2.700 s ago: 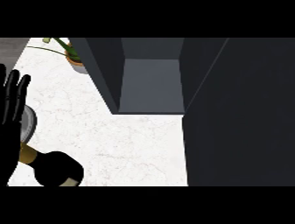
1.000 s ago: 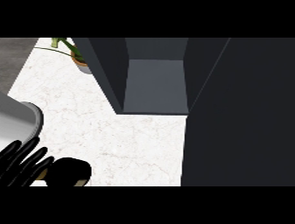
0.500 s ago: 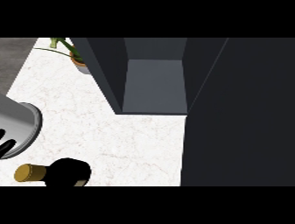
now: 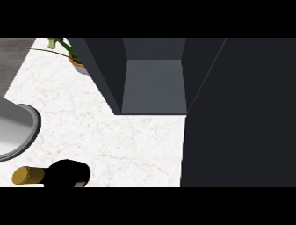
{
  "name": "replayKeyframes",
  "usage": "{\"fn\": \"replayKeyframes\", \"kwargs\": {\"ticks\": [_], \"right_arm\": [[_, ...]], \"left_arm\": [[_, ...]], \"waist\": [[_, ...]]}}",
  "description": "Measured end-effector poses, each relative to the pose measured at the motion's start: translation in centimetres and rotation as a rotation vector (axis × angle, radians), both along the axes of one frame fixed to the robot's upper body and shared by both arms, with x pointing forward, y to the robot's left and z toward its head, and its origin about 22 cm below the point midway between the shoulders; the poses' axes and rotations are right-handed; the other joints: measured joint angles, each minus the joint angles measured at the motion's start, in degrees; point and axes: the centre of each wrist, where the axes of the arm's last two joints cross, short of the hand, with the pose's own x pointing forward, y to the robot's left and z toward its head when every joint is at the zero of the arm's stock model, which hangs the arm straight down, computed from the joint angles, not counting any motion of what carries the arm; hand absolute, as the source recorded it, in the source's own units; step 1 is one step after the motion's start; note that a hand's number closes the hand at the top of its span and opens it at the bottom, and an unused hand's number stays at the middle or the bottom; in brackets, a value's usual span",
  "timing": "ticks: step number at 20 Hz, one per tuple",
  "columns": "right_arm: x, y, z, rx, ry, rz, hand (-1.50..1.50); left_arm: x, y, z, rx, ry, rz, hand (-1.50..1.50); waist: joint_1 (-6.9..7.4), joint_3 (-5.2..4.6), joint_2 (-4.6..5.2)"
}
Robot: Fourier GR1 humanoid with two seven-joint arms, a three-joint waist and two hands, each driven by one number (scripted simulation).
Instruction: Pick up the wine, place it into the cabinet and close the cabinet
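Since a moment ago the left forearm (image 4: 4,129) has pulled back and its hand has left the view, so I cannot tell its state. Beside a grey cylinder the wine (image 4: 66,173) lies ungrasped on the counter (image 4: 131,145). Further right the cabinet (image 4: 153,88) stands open, ready to receive it.

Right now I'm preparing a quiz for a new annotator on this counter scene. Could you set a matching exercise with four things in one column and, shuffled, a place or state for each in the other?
Things
1. wine bottle
2. potted plant
3. cabinet
4. cylindrical object

Places or states
A. grey, at the view's left edge, on the counter
B. open, its inside showing
C. at the counter's far end, left of the cabinet
D. at the view's lower edge, gold cap to the left

Pairs: 1-D, 2-C, 3-B, 4-A
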Motion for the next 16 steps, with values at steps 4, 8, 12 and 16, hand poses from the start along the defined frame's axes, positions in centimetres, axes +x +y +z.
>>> {"fn": "replayKeyframes", "kwargs": {"ticks": [4,8,12,16], "right_arm": [[-0.1,-0.2,-0.1,-0.002,0.0,-0.004,-1.5],[-0.2,-0.1,-0.2,-0.002,0.0,0.008,-1.5],[0.0,0.0,0.3,-0.004,0.01,0.005,-1.5],[0.2,0.4,0.5,0.008,0.011,0.011,-1.5]], "left_arm": [[0.8,1.5,-0.2,0.011,0.021,0.014,-1.5],[1.4,2.0,-1.3,0.017,0.059,0.013,-1.5],[2.0,2.7,-2.8,0.026,0.095,0.005,-1.5],[2.7,2.2,-4.6,0.041,0.128,-0.015,-1.5]], "waist": [[-0.3,-0.01,0.07],[-0.43,-0.01,0.1],[-0.43,-0.03,0.13],[-0.51,-0.04,0.15]]}}
